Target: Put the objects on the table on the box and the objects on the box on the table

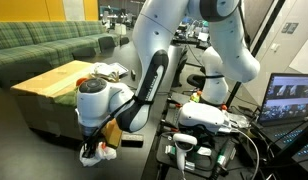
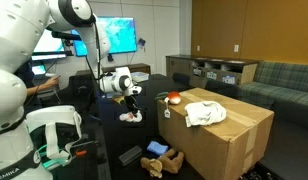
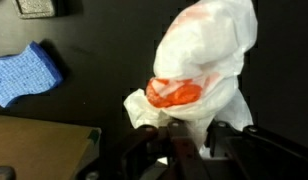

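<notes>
Lounge-like lab room, green sofa (image 1: 44, 40) well behind the box (image 1: 56, 80). At the gripper (image 3: 189, 150): fingers close together on the lower folds of a white bag (image 3: 209, 50) with something orange inside, seemingly pinching it, though blurred in the wrist view. Hangs low beside the box, off its near corner, over the table (image 3: 94, 50); cannot tell whether touching the dark surface. Just past the bag, lying flat on the table near the box's edge: blue sponge (image 3: 24, 75). On the box top: crumpled white cloth (image 2: 204, 113), and closer to the corner facing the gripper, a small red-and-white item (image 2: 174, 97). Down by the foot of the box: tan lumps (image 2: 159, 167), too small to identify. Farther from the box, beyond the arm (image 2: 24, 50): bright teal monitor (image 2: 116, 35).
</notes>
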Controlling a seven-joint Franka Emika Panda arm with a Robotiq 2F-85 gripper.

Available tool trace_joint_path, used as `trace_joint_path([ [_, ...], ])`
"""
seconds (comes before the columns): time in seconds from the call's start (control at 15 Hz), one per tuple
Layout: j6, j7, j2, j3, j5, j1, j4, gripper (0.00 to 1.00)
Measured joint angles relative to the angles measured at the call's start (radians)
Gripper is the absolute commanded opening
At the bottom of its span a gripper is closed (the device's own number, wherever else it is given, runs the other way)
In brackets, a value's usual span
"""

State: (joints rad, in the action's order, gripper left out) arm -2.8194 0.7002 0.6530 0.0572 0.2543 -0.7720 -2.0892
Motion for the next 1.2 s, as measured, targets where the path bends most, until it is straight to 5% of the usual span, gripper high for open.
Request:
trace_joint_path([
  [0.4,0.000,-0.001,0.011,0.030,-0.005,0.000,0.019,0.99],
  [1.2,0.000,0.003,-0.001,0.113,-0.057,0.073,-0.031,1.00],
])
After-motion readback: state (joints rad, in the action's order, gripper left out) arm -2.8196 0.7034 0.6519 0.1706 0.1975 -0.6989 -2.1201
